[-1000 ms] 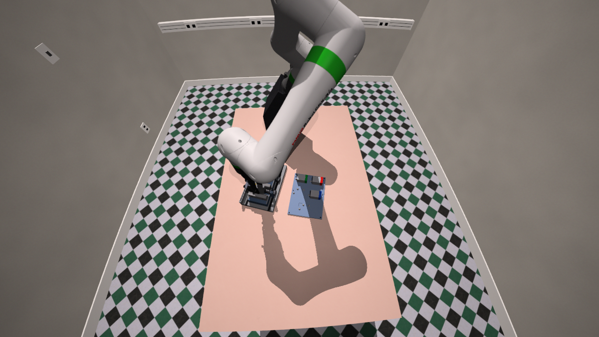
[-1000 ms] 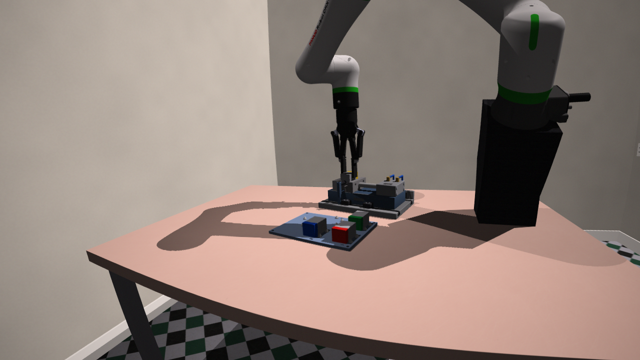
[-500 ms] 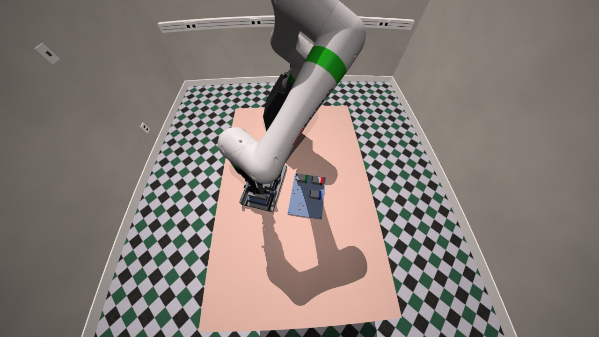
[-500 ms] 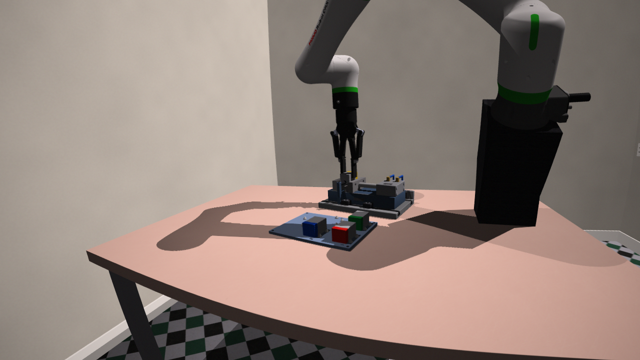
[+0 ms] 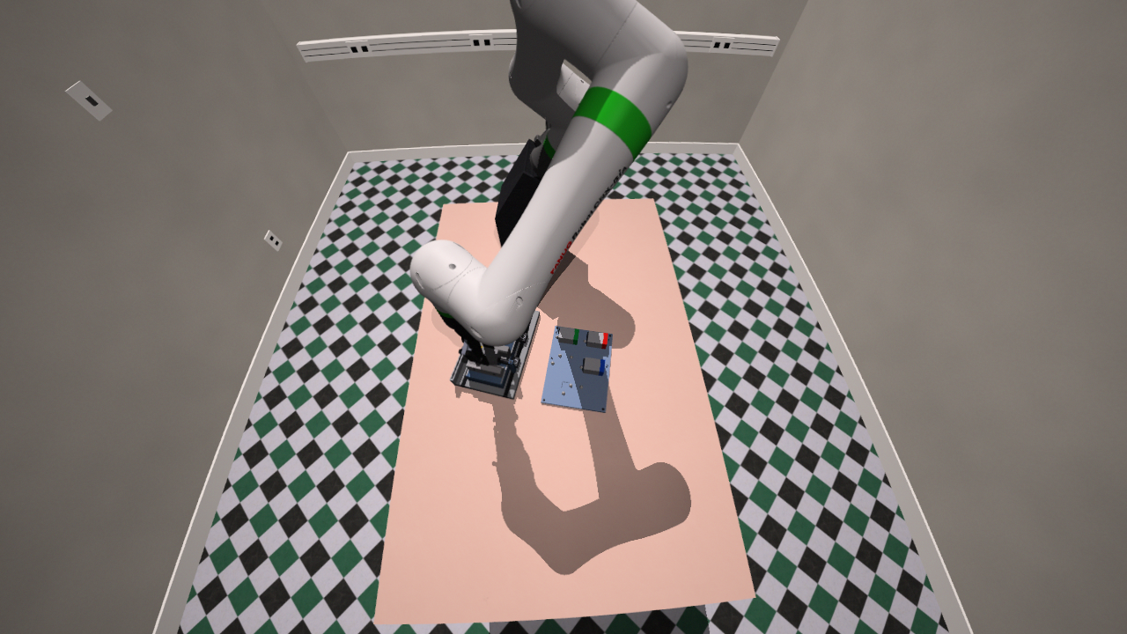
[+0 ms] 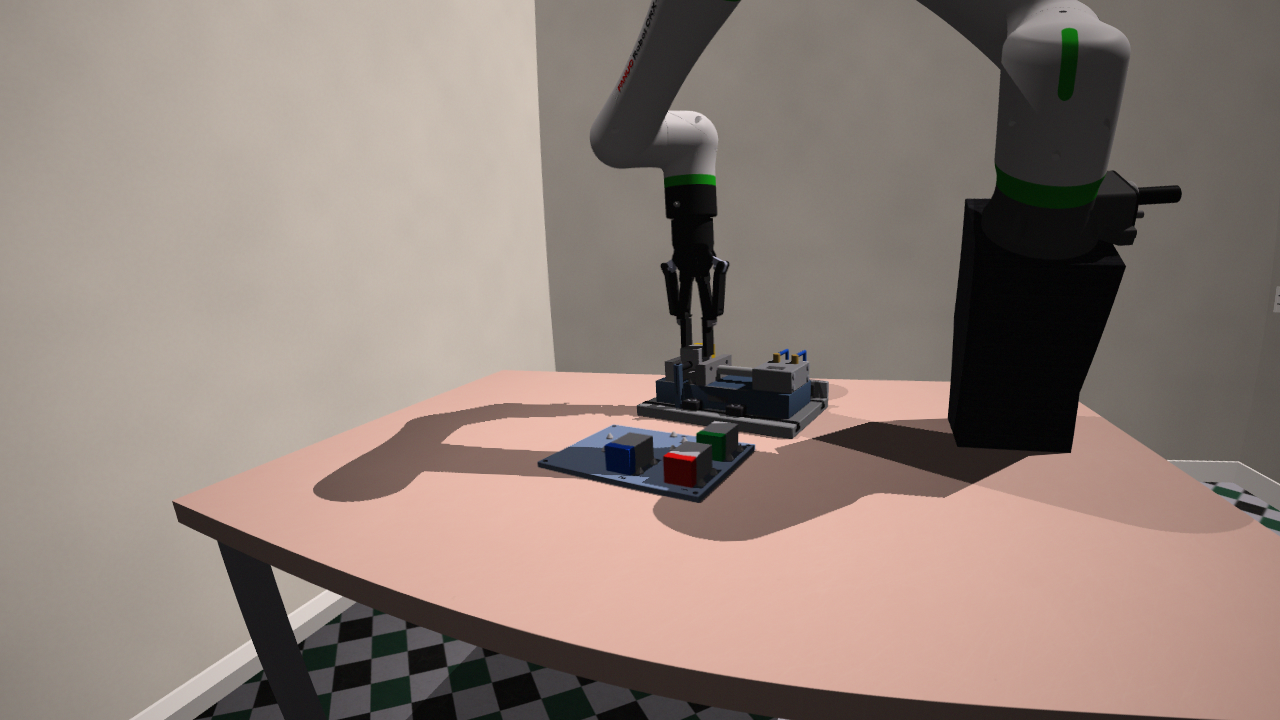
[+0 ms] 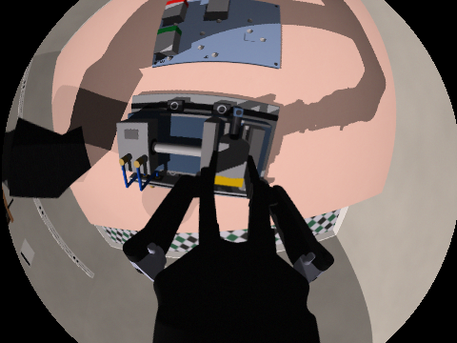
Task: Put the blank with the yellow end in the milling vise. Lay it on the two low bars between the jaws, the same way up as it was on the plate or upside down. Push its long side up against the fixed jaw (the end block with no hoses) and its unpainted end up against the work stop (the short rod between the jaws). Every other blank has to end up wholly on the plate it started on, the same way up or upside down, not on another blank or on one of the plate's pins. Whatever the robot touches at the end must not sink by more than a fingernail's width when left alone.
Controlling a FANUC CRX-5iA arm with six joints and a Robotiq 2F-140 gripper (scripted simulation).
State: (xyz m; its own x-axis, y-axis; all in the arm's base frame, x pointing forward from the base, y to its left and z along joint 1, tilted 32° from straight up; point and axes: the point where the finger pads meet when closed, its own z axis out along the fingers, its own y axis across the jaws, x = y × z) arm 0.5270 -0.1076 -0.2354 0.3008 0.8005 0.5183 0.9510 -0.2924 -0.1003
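Note:
My gripper [image 6: 697, 347] [image 7: 230, 161] points down over the milling vise [image 5: 482, 386] [image 6: 760, 396] [image 7: 186, 126]. It is shut on the grey blank with the yellow end [image 7: 231, 168], one finger along each long side. The blank is between the moving jaw [image 7: 209, 138] and the fixed jaw [image 7: 257, 145]. Its yellow end faces away from the plate, its unpainted end is at the work stop [image 7: 236, 126]. In the exterior view it sticks up above the jaws. The low bars are hidden, so I cannot tell whether it rests on them or touches the jaw and stop.
The blue plate [image 5: 556, 392] [image 6: 577, 447] [image 7: 238, 56] beside the vise bears the green-ended blank [image 5: 567, 335] [image 6: 716, 444] [image 7: 168, 44], red-ended blank [image 5: 596, 339] [image 6: 680, 468] [image 7: 174, 13] and blue-ended blank [image 5: 592, 365] [image 6: 620, 457] [image 7: 218, 10], plus pins. Blue hoses [image 7: 139, 177] rise at the vise's other end.

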